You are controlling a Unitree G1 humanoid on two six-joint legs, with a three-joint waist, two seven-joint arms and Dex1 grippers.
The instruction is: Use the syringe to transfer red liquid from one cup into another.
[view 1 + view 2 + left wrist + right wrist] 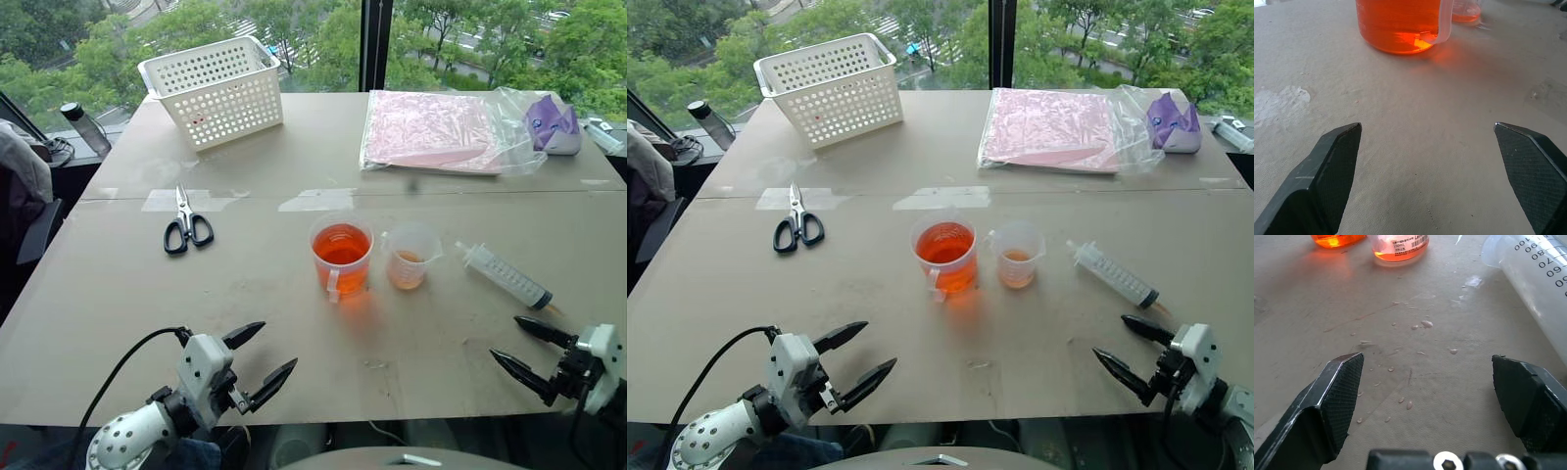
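- Left gripper (263, 354): hung over the near edge of the table (118, 313), its two black fingers spread wide and empty, pointed toward the cups.
- Right gripper (516, 342): hung over the near right edge, fingers likewise spread wide, holding nothing; small droplets (1420, 324) lay on the surface just ahead of it.
- Syringe (505, 274): lay flat on the table just beyond the right gripper, tip toward the near right, plunger end toward the smaller cup; apart from both grippers.
- Larger cup (342, 258): stood upright near the table's middle, handle facing the robot, mostly full of orange-red liquid (342, 245).
- Smaller cup (410, 257): stood upright just right of the larger cup, between it and the syringe, with a shallow layer of orange-red liquid at its bottom.
- Scissors (186, 224): black-handled, lay to the left, well apart from the cups.
- White basket (216, 90): stood at the far left.
- Pink packet in a clear bag (436, 131): lay at the far right, beside a purple-and-white object (554, 126).
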